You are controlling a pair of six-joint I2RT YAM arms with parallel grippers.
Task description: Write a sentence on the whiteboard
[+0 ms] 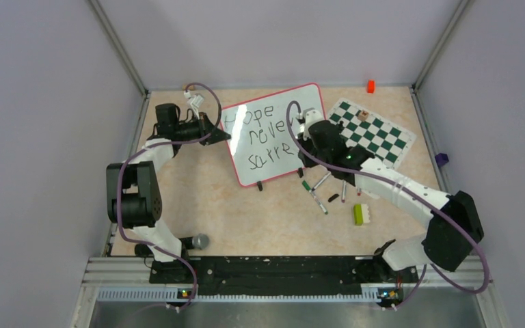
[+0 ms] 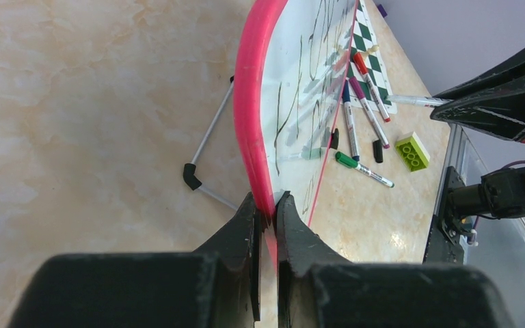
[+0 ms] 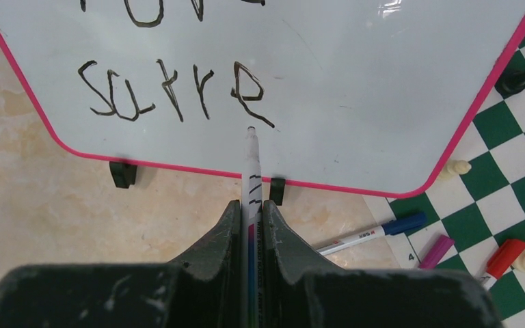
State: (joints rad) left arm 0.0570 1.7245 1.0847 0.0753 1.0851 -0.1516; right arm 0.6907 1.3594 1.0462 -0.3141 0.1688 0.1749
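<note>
Top external view: the whiteboard (image 1: 273,133) stands skewed on the far half of a beige, marble-patterned table (image 1: 246,219). Plain pale-lilac walls (image 1: 266,41) and metal corner posts (image 1: 119,48) close the table in. The sentence (image 1: 263,133) runs in 3 dark handwritten lines, roughly "Hope", "never" and "surre" (the last line stops there).

The left gripper (image 2: 268,205) is pinched tight on the whiteboard's pink rim at its left edge. From the left wrist the board tilts up off the table, with a thin wire leg (image 2: 208,147) behind it.

The right gripper (image 3: 251,208) is clamped on a marker (image 3: 251,171) in front of the whiteboard's near edge, beside 2 black clips (image 3: 123,173). The marker's tip sits just under the final letter; whether it touches the board I cannot tell.

A green-and-white chess mat (image 1: 376,133) lies just right of the whiteboard. Loose markers (image 1: 318,198) and a green brick (image 1: 359,214) lie nearer than its right corner. An orange block (image 1: 370,86) sits beyond its far right corner, against the wall.
</note>
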